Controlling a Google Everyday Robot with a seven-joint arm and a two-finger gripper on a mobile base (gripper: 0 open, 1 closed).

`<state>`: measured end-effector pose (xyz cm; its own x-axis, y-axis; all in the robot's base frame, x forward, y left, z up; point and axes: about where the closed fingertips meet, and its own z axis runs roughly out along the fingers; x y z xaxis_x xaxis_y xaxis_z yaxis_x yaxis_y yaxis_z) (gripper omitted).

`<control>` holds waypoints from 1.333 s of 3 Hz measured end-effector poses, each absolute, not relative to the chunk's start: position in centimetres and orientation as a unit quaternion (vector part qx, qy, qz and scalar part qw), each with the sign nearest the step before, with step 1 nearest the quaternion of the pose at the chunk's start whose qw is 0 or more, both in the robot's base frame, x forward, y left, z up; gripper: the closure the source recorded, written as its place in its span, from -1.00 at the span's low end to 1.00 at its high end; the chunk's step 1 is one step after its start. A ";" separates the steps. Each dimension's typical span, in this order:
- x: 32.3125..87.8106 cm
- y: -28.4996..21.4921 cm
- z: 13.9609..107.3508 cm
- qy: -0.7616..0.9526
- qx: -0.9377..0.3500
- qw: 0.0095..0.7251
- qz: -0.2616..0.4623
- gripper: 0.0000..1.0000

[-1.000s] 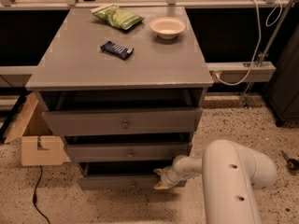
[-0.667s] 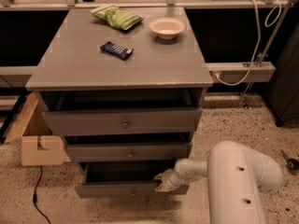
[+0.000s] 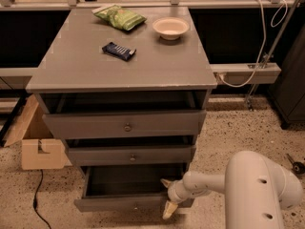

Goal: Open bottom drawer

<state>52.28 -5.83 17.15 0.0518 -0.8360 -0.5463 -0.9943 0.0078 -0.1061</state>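
A: Entry: gripper [image 3: 166, 196]. Location?
B: At the right end of the bottom drawer [image 3: 119, 204], which is lowest in the cabinet [image 3: 119, 70] and stands part-way out. Fingers [image 3: 168, 210] are spread, one behind the front, one before it.
A: Drawer, relative to the fingers?
B: The front runs off to their left, long axis left-right. It slides out toward the camera.
A: Unclear?
B: Whether either finger touches the front. The gripper hides the front's right corner.

You had the bottom drawer [image 3: 119, 203] pulled well out, plain grey inside showing, small round knob [image 3: 135, 206] centred on its flat front; the gripper [image 3: 167, 197] was at its right front corner.
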 end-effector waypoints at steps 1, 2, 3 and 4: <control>52.2 -5.7 17.1 0.668 -0.685 0.237 0.166 -1.00; 50.2 -5.5 15.9 0.673 -0.688 0.202 0.182 -0.95; 47.9 -5.7 15.5 0.679 -0.684 0.184 0.193 -0.49; 44.9 -6.8 16.0 0.693 -0.669 0.183 0.197 0.13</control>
<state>44.87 -6.84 15.97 -0.0392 -0.8553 -0.5167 -0.9992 0.0283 0.0290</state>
